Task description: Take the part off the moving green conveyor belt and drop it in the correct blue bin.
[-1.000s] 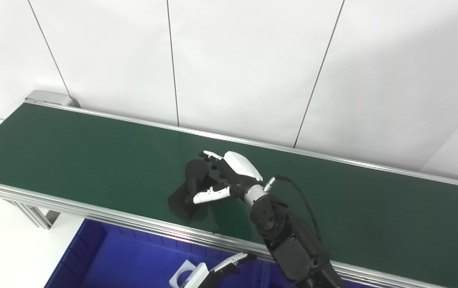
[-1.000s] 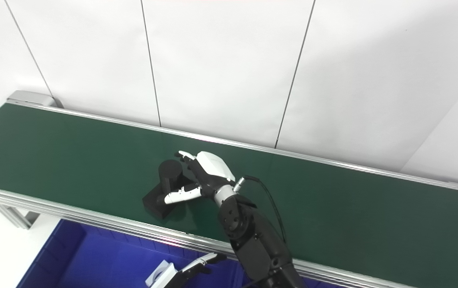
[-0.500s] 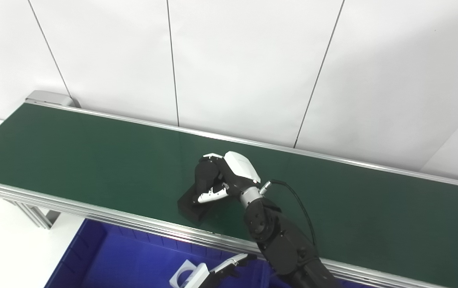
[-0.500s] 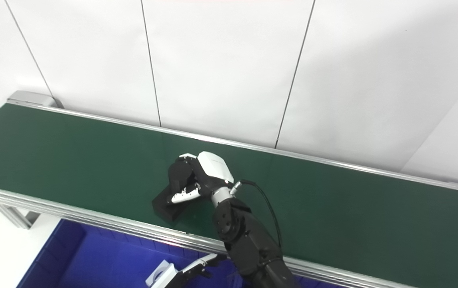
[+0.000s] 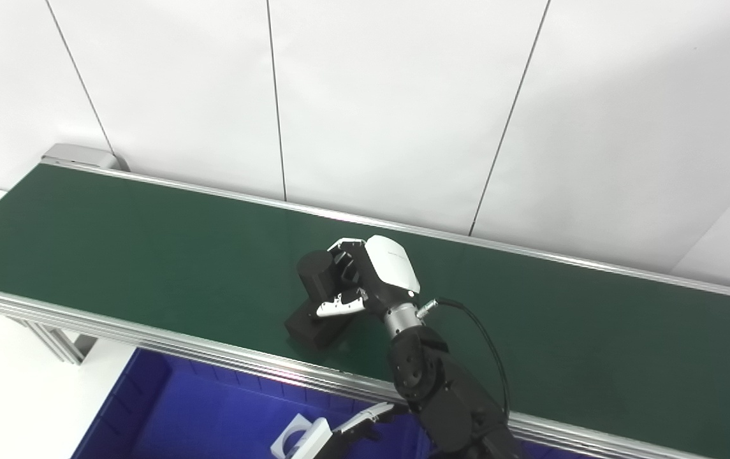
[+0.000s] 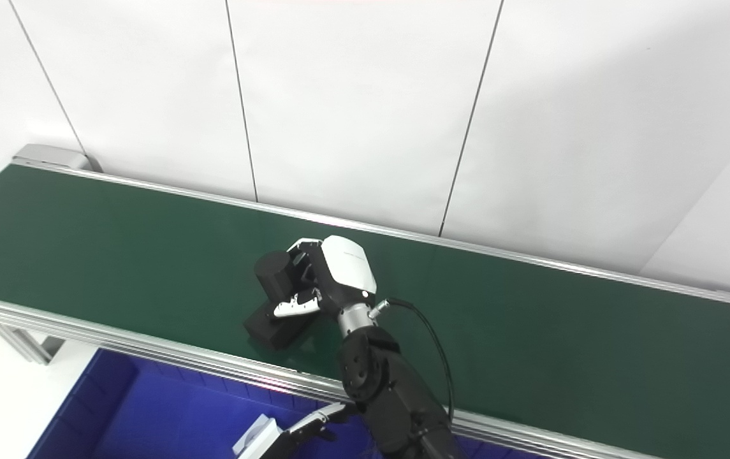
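The part is black: a cylinder (image 5: pixel 313 273) standing on a block base (image 5: pixel 313 324). It is on the green conveyor belt (image 5: pixel 116 248), near the belt's front rail. My right hand (image 5: pixel 365 280) is shut on the cylinder, fingers wrapped around the far side and thumb across the front. The part leans left in the grasp; I cannot tell if its base still touches the belt. My left hand (image 5: pixel 355 428) shows only fingertips at the bottom edge, above the blue bin (image 5: pixel 167 414). Whether that hand is open or shut is hidden.
A white part with a round hole (image 5: pixel 298 440) sits beside the left hand's fingers over the blue bin. The belt's aluminium front rail (image 5: pixel 148 341) runs between belt and bin. A white panelled wall stands behind the belt.
The right hand's fingers went from spread beside the cylinder to closed around it. The part shifted slightly right and now tilts in the grasp. The left hand stayed put.
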